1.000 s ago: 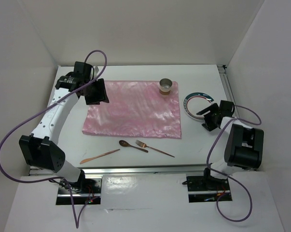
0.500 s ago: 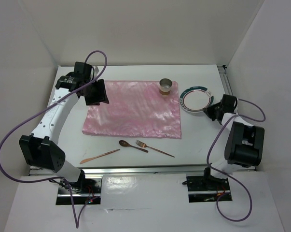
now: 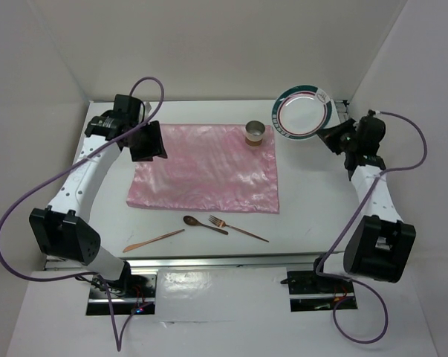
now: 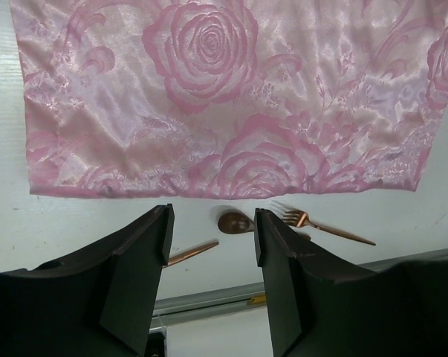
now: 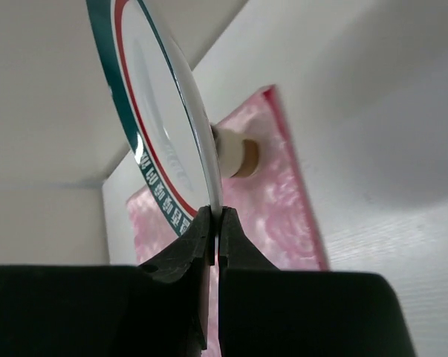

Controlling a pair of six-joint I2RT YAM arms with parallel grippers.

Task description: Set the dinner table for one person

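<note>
A white worktop (image 3: 313,208) fills the floor of a plain white-walled booth, with metal rails (image 3: 351,137) along its right and near edges. It is far larger than anything on it and lies flat under both arms.

A shiny pink rose-patterned mat (image 3: 205,169) is spread across the middle. A small tan cup (image 3: 255,134) stands upright at the mat's far right corner. Near the front, on bare worktop just off the mat's near edge, lie a copper knife (image 3: 153,240), a spoon (image 3: 205,224) and a fork (image 3: 238,229). The spoon and fork are close together, the knife apart to their left.

The left fingers (image 4: 145,253) hang above the mat's far left part, spread wide with nothing between them.

The right fingers (image 5: 197,238) are pinched tight on the rim of a white plate with a teal and red border (image 3: 304,113). The plate is in the air over the far right corner, tilted somewhat and clear of the worktop.
</note>
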